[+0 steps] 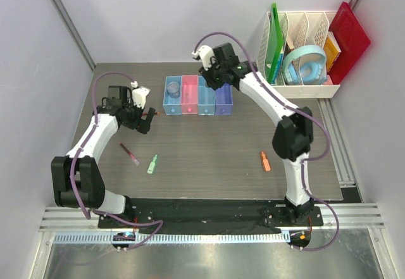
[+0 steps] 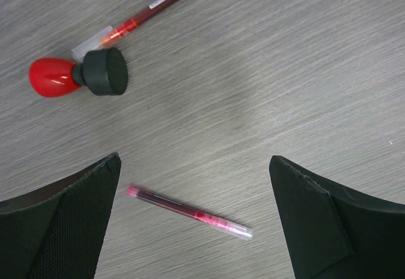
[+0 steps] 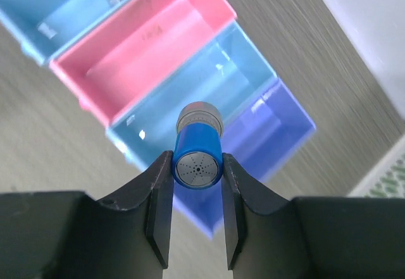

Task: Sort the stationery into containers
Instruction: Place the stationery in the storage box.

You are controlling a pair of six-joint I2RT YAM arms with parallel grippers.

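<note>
Beneath my right pincer (image 3: pixel 197 168), clamped narrowly on a blue cylinder (image 3: pixel 198 143), lie the bins (image 3: pixel 158 45). Placing step: centre over one bin, then release.

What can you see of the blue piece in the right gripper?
The blue piece is a short, smooth cylinder, plastic by the look. Its grey end face, dotted with tiny holes, faces the wrist camera; the far end has a grey collar. The right gripper pinches its sides, only the black fingers touching it, above the light-blue bin next to the purple bin.
</note>
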